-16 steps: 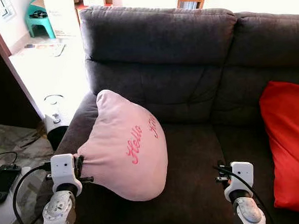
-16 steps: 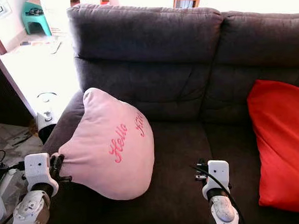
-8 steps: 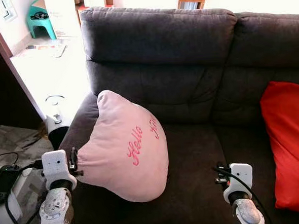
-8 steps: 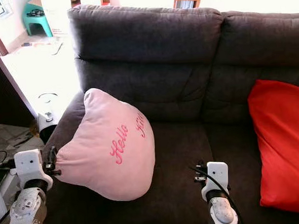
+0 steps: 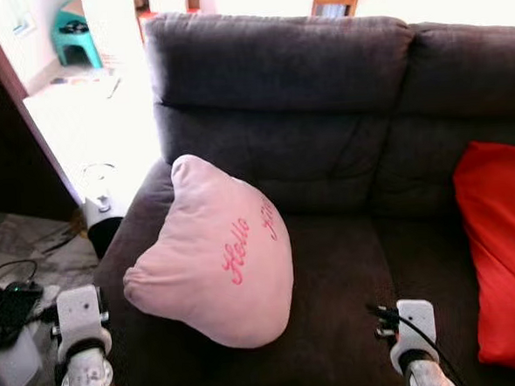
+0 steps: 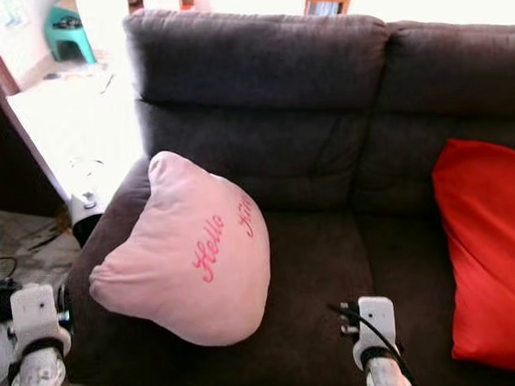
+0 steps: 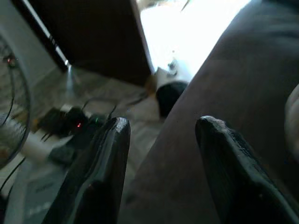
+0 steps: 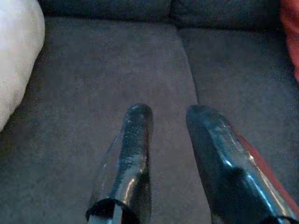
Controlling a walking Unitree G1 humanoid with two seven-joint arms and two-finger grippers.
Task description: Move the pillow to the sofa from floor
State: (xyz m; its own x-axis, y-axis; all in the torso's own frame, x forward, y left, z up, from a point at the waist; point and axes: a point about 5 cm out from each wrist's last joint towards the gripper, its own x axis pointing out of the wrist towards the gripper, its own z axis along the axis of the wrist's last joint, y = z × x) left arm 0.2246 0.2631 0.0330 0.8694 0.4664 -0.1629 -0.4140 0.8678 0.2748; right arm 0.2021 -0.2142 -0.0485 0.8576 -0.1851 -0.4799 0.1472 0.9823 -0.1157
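The pink pillow (image 5: 213, 253) with red "Hello" lettering lies on the left seat of the dark grey sofa (image 5: 325, 154), leaning toward the armrest. My left gripper (image 7: 159, 126) is open and holds nothing; it is low beside the sofa's left armrest, off the pillow's corner. Its wrist (image 5: 80, 316) shows at the bottom left. My right gripper (image 8: 170, 112) hangs open over the bare middle seat, and the pillow's edge (image 8: 16, 56) shows to one side of it. Nothing is between its fingers.
A red cushion (image 5: 506, 248) fills the sofa's right seat. On the floor to the left lie a power strip and cables (image 5: 11, 304), and a round white-and-black device (image 5: 101, 211) stands by the armrest. A dark door panel (image 5: 10, 156) stands at far left.
My left gripper has let go of the pillow's corner and drawn back down and to the left. The pillow stays resting on the seat. The right arm has sunk slightly.
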